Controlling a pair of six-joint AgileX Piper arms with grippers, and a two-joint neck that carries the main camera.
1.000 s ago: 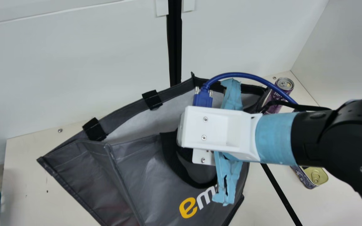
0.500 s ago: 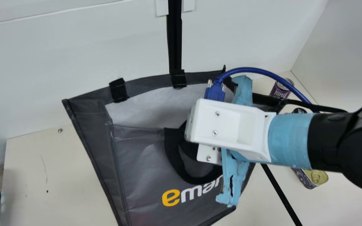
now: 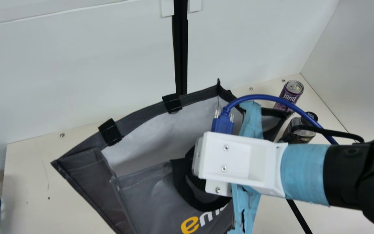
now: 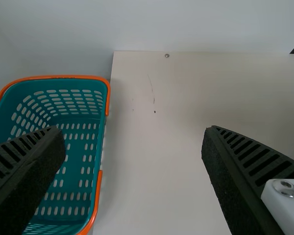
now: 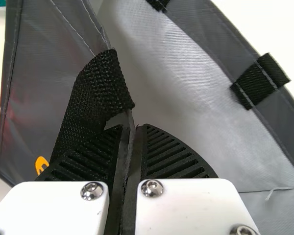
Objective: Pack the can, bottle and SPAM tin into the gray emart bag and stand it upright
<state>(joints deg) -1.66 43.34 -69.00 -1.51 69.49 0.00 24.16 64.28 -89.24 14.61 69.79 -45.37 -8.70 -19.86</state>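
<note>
Gray emart bag [image 3: 148,198] gaping, tilted over surface [image 3: 28,182]. Right jaws pinching its rim [image 5: 131,119], left jaws wide. Can [image 3: 289,96], bottle [image 3: 301,139] beside it, unpacked. Likely positioning bag; next, settle it, keep it gaping.

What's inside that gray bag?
Pale lining shows inside the bag. Its front panel and the right hand, closed on the front edge, cover much of the deeper part, so I can't tell whether anything lies there.
</note>
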